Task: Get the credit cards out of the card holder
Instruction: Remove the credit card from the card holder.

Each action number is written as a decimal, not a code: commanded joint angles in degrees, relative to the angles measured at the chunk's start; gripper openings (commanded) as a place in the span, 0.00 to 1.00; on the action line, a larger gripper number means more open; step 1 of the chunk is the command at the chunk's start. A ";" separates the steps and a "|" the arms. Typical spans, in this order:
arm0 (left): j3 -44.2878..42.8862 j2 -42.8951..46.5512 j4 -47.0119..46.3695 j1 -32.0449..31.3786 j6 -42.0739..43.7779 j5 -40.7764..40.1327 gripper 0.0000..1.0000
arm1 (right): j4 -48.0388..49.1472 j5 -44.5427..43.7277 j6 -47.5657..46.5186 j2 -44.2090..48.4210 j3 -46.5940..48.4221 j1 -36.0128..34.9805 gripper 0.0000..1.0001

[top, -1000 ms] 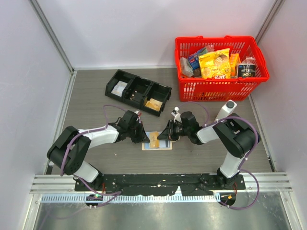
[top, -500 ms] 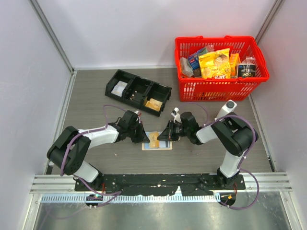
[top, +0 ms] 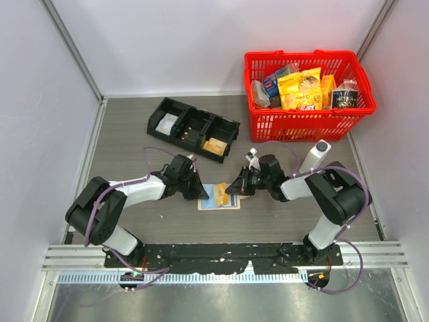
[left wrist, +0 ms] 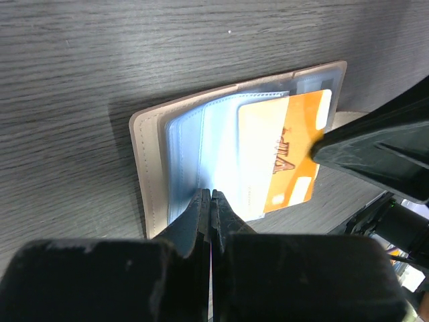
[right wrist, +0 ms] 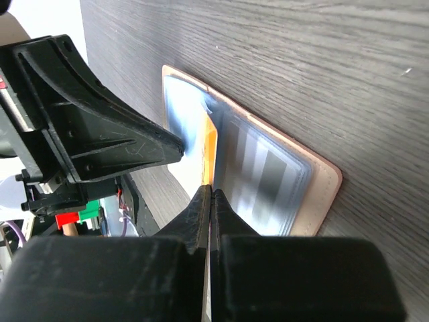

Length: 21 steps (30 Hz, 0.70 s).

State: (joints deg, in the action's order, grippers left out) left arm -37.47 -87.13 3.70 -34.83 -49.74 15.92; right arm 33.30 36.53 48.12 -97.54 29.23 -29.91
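The card holder (top: pixel 226 205) lies open on the table, with a tan rim (left wrist: pixel 141 171) and light blue inner faces. An orange credit card (left wrist: pixel 278 157) sticks partly out of one of its pockets. My right gripper (right wrist: pixel 210 190) is shut on that card's edge (right wrist: pixel 210 157), seen edge-on in the right wrist view. My left gripper (left wrist: pixel 212 195) is shut, its tips resting on the blue inner face at the holder's left half. In the top view the left gripper (top: pixel 202 193) and the right gripper (top: pixel 233 190) face each other across the orange card (top: pixel 220 192).
A black three-compartment tray (top: pixel 193 129) with flat packets sits behind the holder to the left. A red basket (top: pixel 310 117) full of groceries stands at the back right. Grey walls close in the table on three sides.
My right gripper has shut on the orange card and shifted slightly right, so more of the card shows out of the holder. The left gripper has stayed put.
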 commanded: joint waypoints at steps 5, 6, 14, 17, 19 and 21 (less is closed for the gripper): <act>1.26 0.21 3.68 0.90 0.69 -3.00 0.00 | -5.00 -1.11 -3.91 4.99 -0.14 0.99 0.02; 1.26 0.21 3.50 0.90 0.69 -2.74 0.00 | -5.00 -1.03 -4.00 4.73 -0.05 0.91 0.07; 1.17 -0.32 3.06 0.90 0.60 -2.12 0.00 | -2.54 -0.06 -2.68 1.39 1.26 0.21 0.20; 1.09 -0.41 2.97 0.90 0.60 -1.95 0.00 | -1.40 0.20 -2.15 0.16 1.44 0.03 0.20; 1.00 -0.58 2.89 0.82 0.60 -1.69 0.00 | -0.78 0.55 -1.89 -0.37 1.44 -0.15 0.20; 1.09 -0.58 2.80 0.90 0.60 -1.68 0.00 | -0.08 0.91 -1.62 -0.81 1.44 -0.24 0.17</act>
State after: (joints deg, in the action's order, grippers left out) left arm -37.47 -87.11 3.75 -34.48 -49.74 16.12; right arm 30.11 36.71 46.19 -97.27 29.54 -29.67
